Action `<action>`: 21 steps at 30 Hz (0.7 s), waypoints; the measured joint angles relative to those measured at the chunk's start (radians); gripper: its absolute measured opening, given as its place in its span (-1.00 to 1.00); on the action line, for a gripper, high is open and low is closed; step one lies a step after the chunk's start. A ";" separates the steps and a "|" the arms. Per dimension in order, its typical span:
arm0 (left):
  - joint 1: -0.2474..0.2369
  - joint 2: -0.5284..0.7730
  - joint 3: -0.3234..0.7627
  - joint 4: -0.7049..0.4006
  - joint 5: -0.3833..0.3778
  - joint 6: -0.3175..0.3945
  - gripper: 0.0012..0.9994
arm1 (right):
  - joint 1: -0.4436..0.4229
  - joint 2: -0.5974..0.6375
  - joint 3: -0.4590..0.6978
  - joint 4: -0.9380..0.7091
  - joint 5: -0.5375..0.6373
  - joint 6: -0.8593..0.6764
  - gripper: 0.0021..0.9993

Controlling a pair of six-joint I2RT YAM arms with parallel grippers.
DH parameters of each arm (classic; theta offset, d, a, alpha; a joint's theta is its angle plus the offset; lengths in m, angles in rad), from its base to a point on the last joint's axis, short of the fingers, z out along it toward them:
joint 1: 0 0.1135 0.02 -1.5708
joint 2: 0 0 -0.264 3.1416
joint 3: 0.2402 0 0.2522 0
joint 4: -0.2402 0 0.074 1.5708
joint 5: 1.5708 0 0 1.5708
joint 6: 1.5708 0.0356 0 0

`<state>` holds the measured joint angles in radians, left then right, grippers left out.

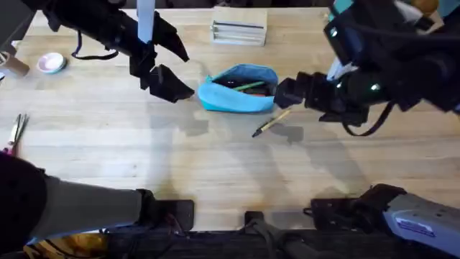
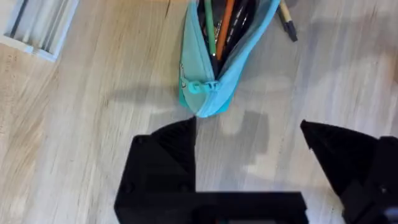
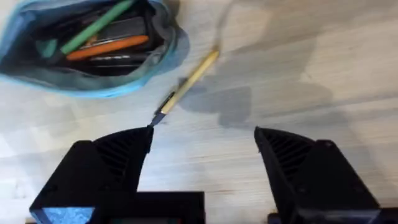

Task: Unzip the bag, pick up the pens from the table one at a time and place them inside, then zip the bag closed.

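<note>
Bag (image 1: 237, 90) unzipped, green pen (image 1: 249, 86) inside, other contents seemingly dark, indistinct.

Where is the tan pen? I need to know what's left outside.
In the overhead view the tan pen lies on the table, just right-front of the open bag.

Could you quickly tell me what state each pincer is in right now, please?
Left pincer: open, holding nothing, near the zipper end of the bag.
Right pincer: open, holding nothing, above the tan pen on the table.
</note>
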<state>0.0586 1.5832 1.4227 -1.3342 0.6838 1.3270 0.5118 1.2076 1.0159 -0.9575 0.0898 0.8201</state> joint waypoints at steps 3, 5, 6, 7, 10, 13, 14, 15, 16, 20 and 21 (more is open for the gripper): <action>0.000 0.000 0.000 0.004 0.000 0.000 0.99 | 0.012 0.001 -0.074 0.063 0.000 0.050 0.99; 0.000 0.000 0.000 0.010 0.000 0.000 0.99 | 0.015 0.002 -0.120 0.105 0.001 0.081 1.00; 0.000 0.000 0.000 0.013 0.000 0.000 0.99 | 0.016 0.002 -0.140 0.121 0.003 0.094 1.00; 0.000 0.000 0.000 0.016 0.000 0.000 0.99 | 0.016 0.002 -0.160 0.137 0.010 0.106 0.99; 0.000 0.000 0.000 0.018 0.000 0.000 0.99 | 0.015 0.002 -0.207 0.205 0.031 0.132 0.99; 0.000 0.000 0.000 0.018 0.000 0.000 0.99 | 0.015 0.007 -0.232 0.286 0.045 0.148 0.99; 0.000 0.000 0.000 0.018 0.000 0.000 0.99 | 0.016 0.013 -0.234 0.305 0.050 0.151 0.99; 0.000 0.000 0.000 0.018 0.000 0.000 0.99 | 0.016 0.023 -0.236 0.320 0.057 0.153 0.99; 0.000 0.000 0.000 0.018 0.000 0.000 0.99 | 0.016 0.036 -0.236 0.331 0.067 0.154 0.99; 0.000 0.000 0.000 0.018 0.000 0.000 0.99 | 0.015 0.102 -0.237 0.355 0.090 0.160 1.00; 0.000 0.000 0.000 0.018 0.000 0.000 0.99 | 0.016 0.119 -0.238 0.356 0.091 0.160 1.00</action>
<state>0.0586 1.5833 1.4227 -1.3159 0.6838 1.3266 0.5274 1.3261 0.7776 -0.6018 0.1806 0.9806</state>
